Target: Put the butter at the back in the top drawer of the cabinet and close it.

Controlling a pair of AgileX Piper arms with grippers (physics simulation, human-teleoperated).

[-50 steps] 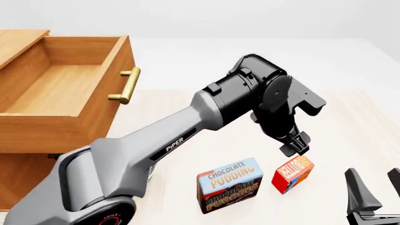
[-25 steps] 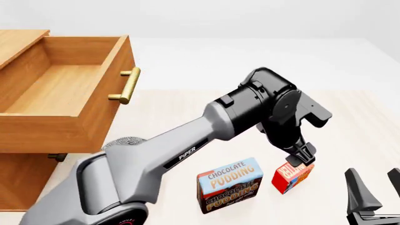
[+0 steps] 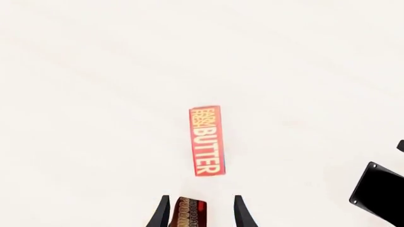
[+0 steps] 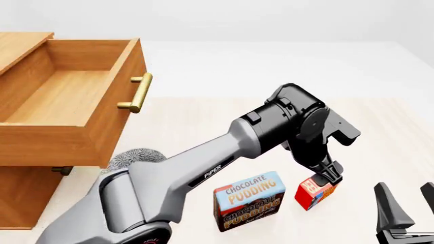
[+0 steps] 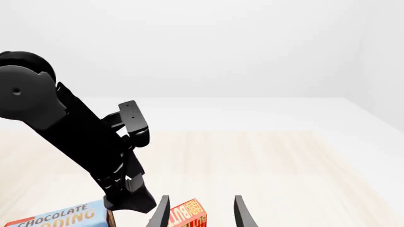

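Note:
The butter (image 4: 313, 193), a small red and orange box, stands on the table to the right of the pudding box. My left gripper (image 4: 330, 175) hangs just above it, pointing down, open and empty. In the left wrist view the butter (image 3: 206, 140) lies ahead of the open left gripper (image 3: 200, 215), not between the fingers. The top drawer (image 4: 101, 129) of the cabinet (image 4: 24, 195) is pulled out and empty at the left. My right gripper (image 4: 407, 206) is open and empty at the front right; in its wrist view the butter (image 5: 189, 215) sits just ahead of the right gripper (image 5: 200, 213).
The blue-and-brown Chocolate Pudding box (image 4: 249, 201) stands just left of the butter, near the front. The left arm (image 4: 203, 168) stretches across the middle of the table. The drawer's brass handle (image 4: 137, 93) juts toward the table's middle.
My left gripper has come down and slightly right, from well above the butter to just over its top. The butter, the pudding box, the drawer and the right gripper have not moved.

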